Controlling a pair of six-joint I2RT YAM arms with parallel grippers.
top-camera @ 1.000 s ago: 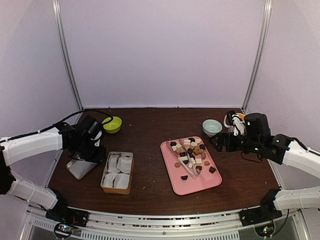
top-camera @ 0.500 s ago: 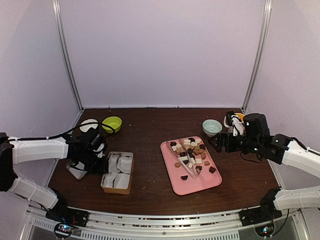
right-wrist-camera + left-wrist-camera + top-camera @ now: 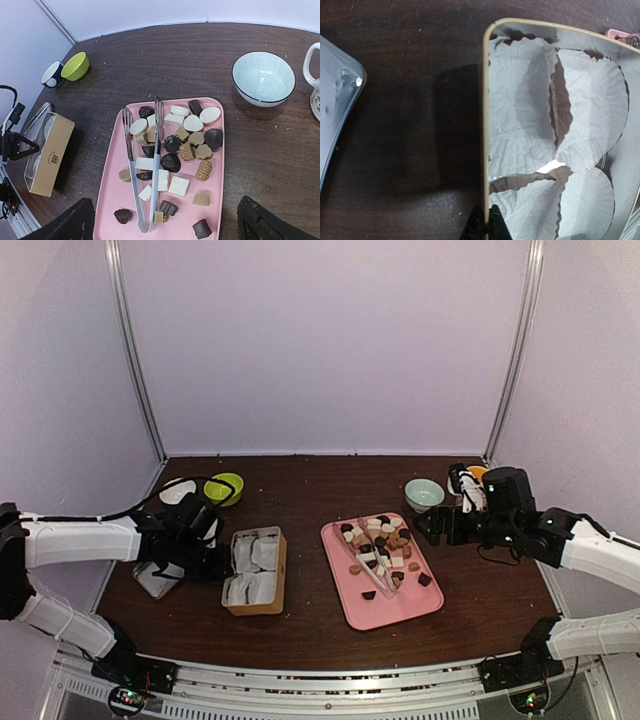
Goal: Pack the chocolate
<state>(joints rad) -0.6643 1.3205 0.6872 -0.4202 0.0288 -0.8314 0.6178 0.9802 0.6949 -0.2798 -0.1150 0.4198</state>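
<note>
The chocolate (image 3: 385,537) lies as many small dark, caramel and white pieces on a pink tray (image 3: 380,612), also in the right wrist view (image 3: 171,162). Clear tongs (image 3: 131,165) lie among them. The tan box (image 3: 256,570) with white paper liners (image 3: 555,125) stands left of the tray. My left gripper (image 3: 213,560) is shut on the box's left wall (image 3: 486,227). My right gripper (image 3: 428,527) is open and empty, right of the tray, its fingers wide apart beside the tray's back right corner.
The box's grey lid (image 3: 158,578) lies left of the box. A green bowl (image 3: 224,487) and a small cup (image 3: 178,490) stand at the back left. A patterned bowl (image 3: 263,79) and a mug (image 3: 314,75) stand behind the tray's right side.
My left gripper has lowered to the box, closed on its wall and dragged it right, toward the tray. The right arm has barely moved.
</note>
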